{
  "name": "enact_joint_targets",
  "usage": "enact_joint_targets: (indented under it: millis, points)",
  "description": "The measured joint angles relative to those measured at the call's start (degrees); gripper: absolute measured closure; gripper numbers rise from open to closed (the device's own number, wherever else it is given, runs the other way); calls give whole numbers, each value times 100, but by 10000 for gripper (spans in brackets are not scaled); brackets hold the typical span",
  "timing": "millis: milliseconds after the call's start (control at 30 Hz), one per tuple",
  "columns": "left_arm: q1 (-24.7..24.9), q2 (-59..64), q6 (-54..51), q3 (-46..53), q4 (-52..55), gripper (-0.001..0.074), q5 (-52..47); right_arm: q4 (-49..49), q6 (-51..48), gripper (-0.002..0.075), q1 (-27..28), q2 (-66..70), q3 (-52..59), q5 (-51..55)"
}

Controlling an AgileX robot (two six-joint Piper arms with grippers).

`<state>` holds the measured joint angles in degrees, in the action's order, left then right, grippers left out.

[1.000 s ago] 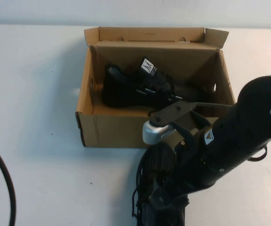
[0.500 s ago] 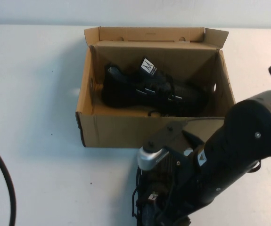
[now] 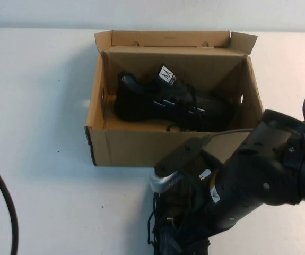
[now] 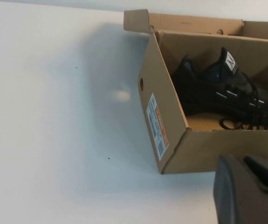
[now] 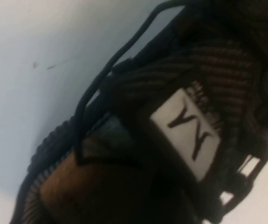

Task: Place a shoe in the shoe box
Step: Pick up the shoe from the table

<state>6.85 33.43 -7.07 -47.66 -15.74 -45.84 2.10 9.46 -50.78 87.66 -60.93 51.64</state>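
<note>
High view: shoe box (image 3: 121, 146) stands open on the table (image 3: 41, 106) with one black sneaker (image 3: 163, 103) already lying lengthwise inside, toe toward my right. My right gripper (image 3: 180, 234) is low over a second sneaker (image 3: 165, 239) on the table just in front of the box's near wall; the arm hides my fingers, so I cannot tell whether they are spread or pinching the shoe. My left gripper (image 4: 250, 191) hangs off to the box's left, outside the high view, its fingers likewise unreadable. To do this step well, I judge the grasp should take the collar or tongue area firmly, lift clear of the near wall, and lower the shoe beside the first. Legible marks: a white tongue label (image 5: 189, 133) bearing a dark "M", matched on the boxed shoe; an orange-and-white sticker (image 4: 158, 126) on the box end, text unreadable.
</note>
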Motion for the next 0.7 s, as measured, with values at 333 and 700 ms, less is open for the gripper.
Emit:
enact_joint_targets:
  millis: [333, 700]
  points:
    - [0, 0, 0, 0, 0, 736, 0, 209, 182, 538, 0, 255, 0, -193]
    - [0, 0, -20, 0, 0, 736, 0, -242, -1700, 734, 0, 173, 0, -242]
